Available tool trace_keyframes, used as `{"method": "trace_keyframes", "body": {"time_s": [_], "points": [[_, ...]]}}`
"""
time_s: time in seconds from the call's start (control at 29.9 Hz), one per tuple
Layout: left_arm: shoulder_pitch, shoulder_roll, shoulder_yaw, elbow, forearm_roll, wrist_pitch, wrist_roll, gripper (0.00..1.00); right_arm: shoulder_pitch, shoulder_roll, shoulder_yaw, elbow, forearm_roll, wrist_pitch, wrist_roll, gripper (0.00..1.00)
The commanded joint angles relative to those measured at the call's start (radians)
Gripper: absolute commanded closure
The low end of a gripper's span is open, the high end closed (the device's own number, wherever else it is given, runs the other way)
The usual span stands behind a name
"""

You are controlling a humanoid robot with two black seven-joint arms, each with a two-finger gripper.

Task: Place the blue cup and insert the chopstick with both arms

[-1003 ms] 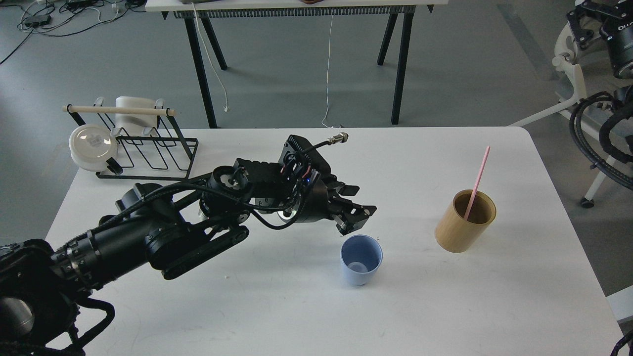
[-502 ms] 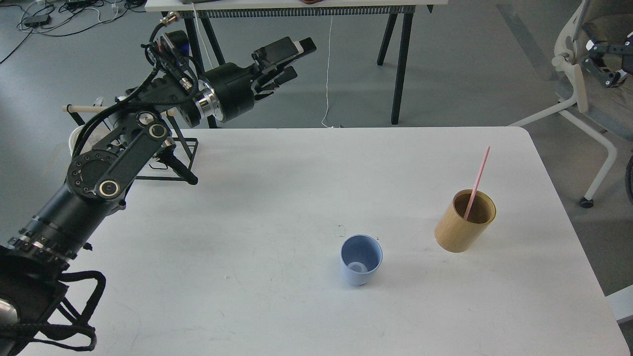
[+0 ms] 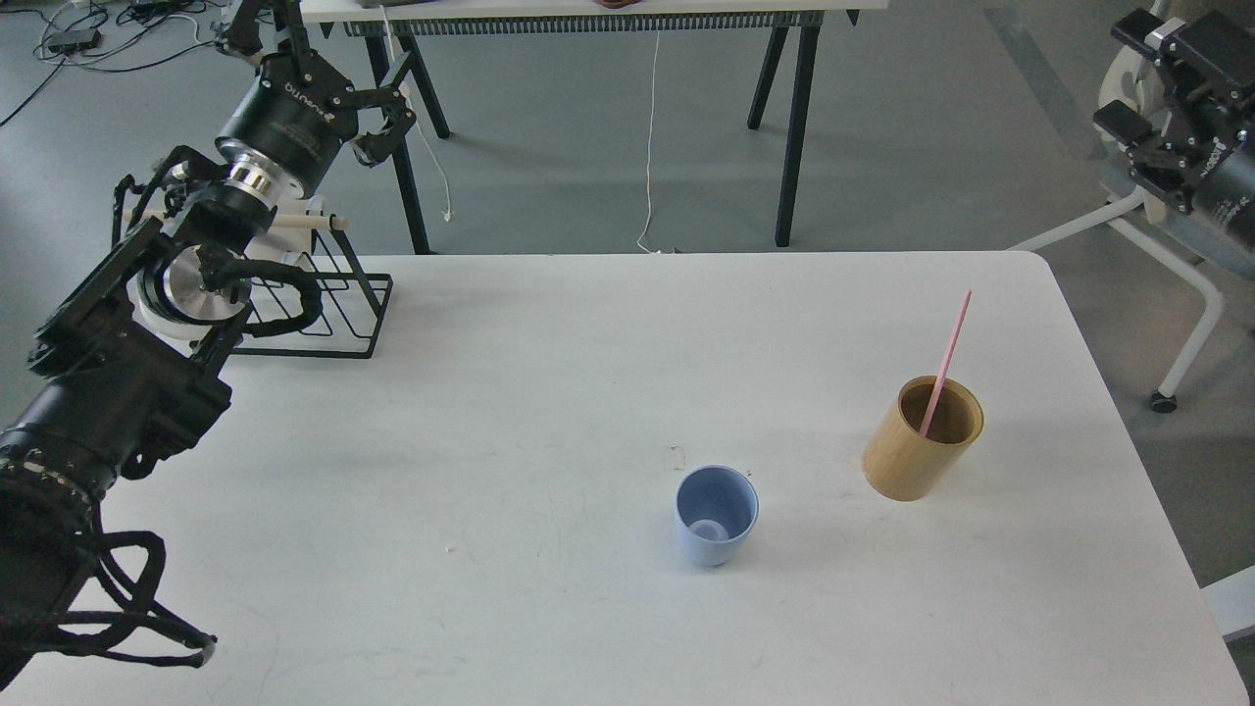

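Observation:
The blue cup [image 3: 717, 515] stands upright and empty on the white table [image 3: 549, 588], front of centre. The pink chopstick [image 3: 946, 358] leans inside a tan bamboo cylinder [image 3: 923, 438] to the cup's right. My left gripper [image 3: 319, 54] is raised high at the back left, above the wire rack and far from the cup, with its fingers spread open and empty. My right gripper [image 3: 1129, 76] is at the upper right, beyond the table's edge, open and empty.
A black wire rack [image 3: 294, 304] with a pale wooden rod [image 3: 304, 224] and white dishes stands at the table's back left, partly behind my left arm. A second table's black legs [image 3: 794, 127] stand behind. A white chair frame [image 3: 1177, 284] stands to the right.
My left arm has pulled away from beside the blue cup and swung up to the back left. My right gripper has moved further into view at the upper right. Cup and chopstick have not moved.

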Motion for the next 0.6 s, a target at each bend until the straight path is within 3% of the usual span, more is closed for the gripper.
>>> {"method": "trace_keyframes", "body": {"time_s": [0.0, 0.17, 0.43, 0.57], "points": [[0.000, 0.013, -0.002, 0.039, -0.108, 0.000, -0.002, 0.00, -0.030, -0.002, -0.013, 0.044, -0.180, -0.028, 0.000, 0.01], [0.014, 0.037, -0.005, 0.046, -0.156, 0.000, 0.001, 0.00, -0.122, -0.010, -0.054, 0.065, -0.346, -0.138, -0.002, 0.02], [0.012, 0.034, -0.002, 0.065, -0.159, 0.000, 0.001, 0.00, -0.151, -0.008, -0.274, 0.064, -0.407, -0.306, 0.000, 0.05], [0.014, 0.031, 0.006, 0.065, -0.159, 0.000, 0.000, 0.00, -0.137, 0.000, -0.375, 0.058, -0.473, -0.347, -0.002, 0.18]]}}
